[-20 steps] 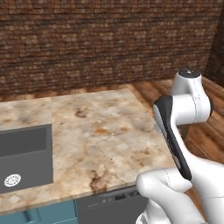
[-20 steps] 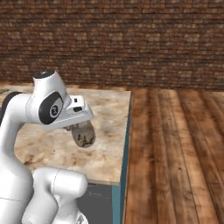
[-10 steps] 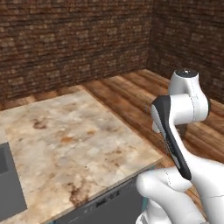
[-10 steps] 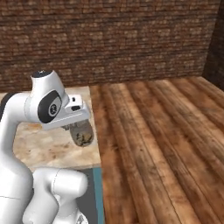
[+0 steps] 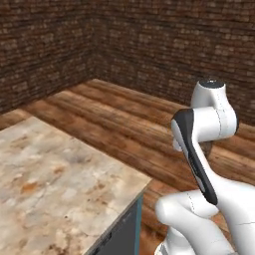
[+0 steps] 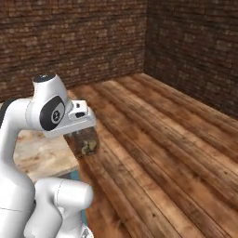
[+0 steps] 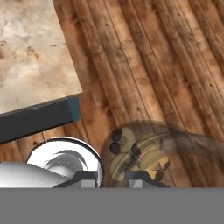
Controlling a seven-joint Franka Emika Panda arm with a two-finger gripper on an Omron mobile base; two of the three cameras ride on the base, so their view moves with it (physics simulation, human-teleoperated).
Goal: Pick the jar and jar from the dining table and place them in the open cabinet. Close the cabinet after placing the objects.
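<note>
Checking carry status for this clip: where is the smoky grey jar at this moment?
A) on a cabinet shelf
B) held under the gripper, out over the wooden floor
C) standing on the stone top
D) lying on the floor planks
B: in the right base view the jar hangs beneath the gripper, past the corner of the stone top, and the hand view shows it with wooden floor under it.

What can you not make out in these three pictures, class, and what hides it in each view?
- Gripper, right base view: its fingers sit behind the hand's white housing and the smoky jar.
- Jar, hand view: its lid end is cut off by the bottom edge.
- Dining table, left base view: its top is cut off by the left edge.
</note>
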